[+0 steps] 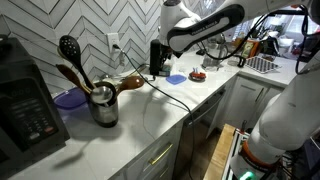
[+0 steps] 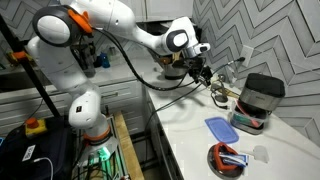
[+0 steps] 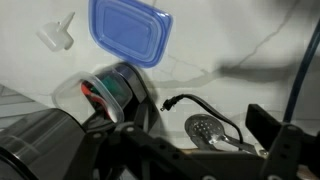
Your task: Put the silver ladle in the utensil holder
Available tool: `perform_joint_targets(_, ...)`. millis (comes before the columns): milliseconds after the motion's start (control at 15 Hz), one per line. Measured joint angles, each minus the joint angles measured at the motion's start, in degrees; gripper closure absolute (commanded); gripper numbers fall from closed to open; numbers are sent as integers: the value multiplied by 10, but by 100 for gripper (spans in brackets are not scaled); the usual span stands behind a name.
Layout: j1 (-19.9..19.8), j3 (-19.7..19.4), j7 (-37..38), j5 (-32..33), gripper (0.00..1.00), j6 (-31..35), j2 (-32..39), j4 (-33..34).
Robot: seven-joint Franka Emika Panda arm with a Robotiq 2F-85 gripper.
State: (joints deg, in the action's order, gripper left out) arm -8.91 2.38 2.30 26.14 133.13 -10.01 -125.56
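The silver ladle [image 3: 205,128] lies on the white counter, its perforated round bowl toward me and its slim handle running off to the right. In the wrist view my gripper [image 3: 198,146] is open, with the dark fingers apart on either side of the ladle. In both exterior views the gripper [image 1: 158,65] [image 2: 203,75] hangs well above the counter by the tiled wall. The utensil holder [image 1: 104,110], a short steel cup, stands well away from the gripper and holds a black slotted spoon [image 1: 68,47] and wooden spoons. I cannot make out the holder in the exterior view from behind the arm.
A large black appliance [image 1: 25,110] stands beside the holder. A blue lid [image 2: 222,130], a dark round container [image 2: 262,97] and a bowl with red contents [image 2: 228,158] sit near the gripper. A black cable [image 1: 168,97] trails across the counter. The counter's front edge is close.
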Motion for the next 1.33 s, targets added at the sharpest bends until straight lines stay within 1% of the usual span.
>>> perform_joint_targets(200, 7, -19, -105, 0, 0, 7, 68, 58)
perform_joint_targets(400, 8, -30, -217, -7, 0, 7, 162, 155)
perform_joint_targets(600, 18, -25, -314, -30, 0, 2, 252, 252)
perform_joint_targets(800, 34, -13, -391, -35, 0, -9, 324, 332)
perform_joint_targets(1000, 43, -13, -411, -34, 0, -9, 365, 385)
perform_joint_targets(1333, 43, -15, -422, -34, 0, -9, 374, 397)
